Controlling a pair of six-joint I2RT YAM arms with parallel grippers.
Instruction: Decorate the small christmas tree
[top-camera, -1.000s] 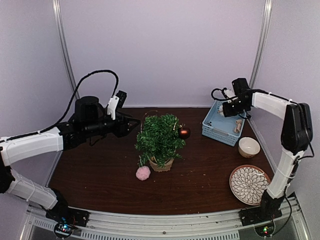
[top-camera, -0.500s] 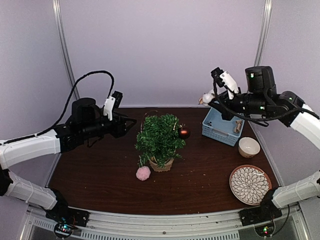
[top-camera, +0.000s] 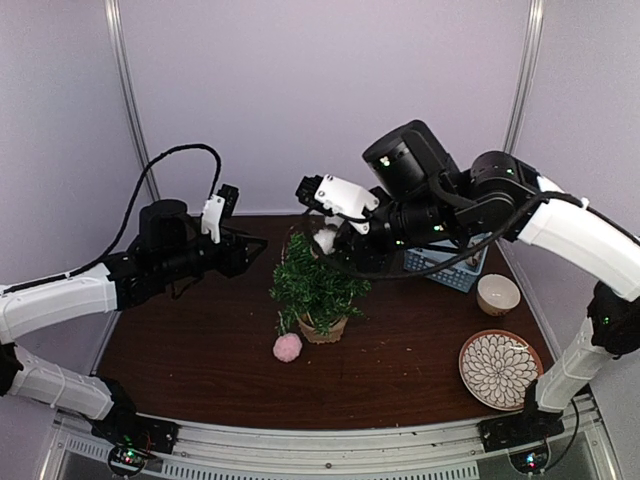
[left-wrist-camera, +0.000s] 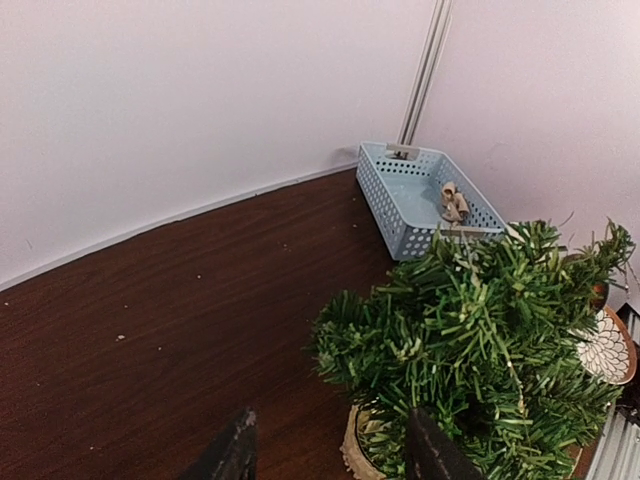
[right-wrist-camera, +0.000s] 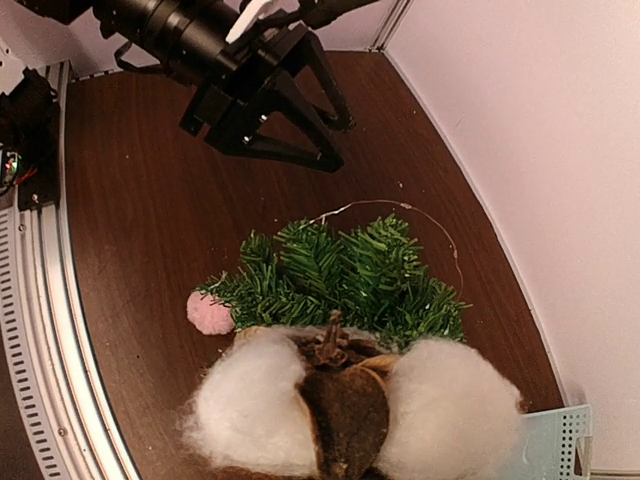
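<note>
As viewed from the overhead camera, two arms are counted over one dark brown table (top-camera: 200, 350). At far left, the left gripper (top-camera: 258, 250) is held above the table, pointing toward the tree and well apart from it. Its two fingers (left-wrist-camera: 235, 455) are spread apart, and nothing is seen between them.

One pink pom-pom (top-camera: 287, 347) is noted on the table, just in front of the pot and slightly to its left. It is near the pot; whether it touches it cannot be told.

One small christmas tree (top-camera: 318, 285) is recorded near the middle of the table, upright in its round tan pot. One thin wire loop (right-wrist-camera: 400, 205) is seen arching off the far side of the branches in the right wrist view.

The right gripper (top-camera: 326, 232) is positioned directly above the top of the tree. It is clamped on one cotton boll (right-wrist-camera: 340, 410), made up of two white tufts around a brown husk. Whether the boll touches the branches cannot be told.

To the right, one light blue basket (top-camera: 455, 268) is partly hidden behind the right arm, at the back of the table. One small pale object (left-wrist-camera: 453, 203) is seen inside it in the left wrist view; its kind cannot be told.

One cream bowl (top-camera: 497, 294) stands in front of the basket, and one patterned plate (top-camera: 498, 368) lies nearest the front right corner. The bowl and the plate are apart.
</note>
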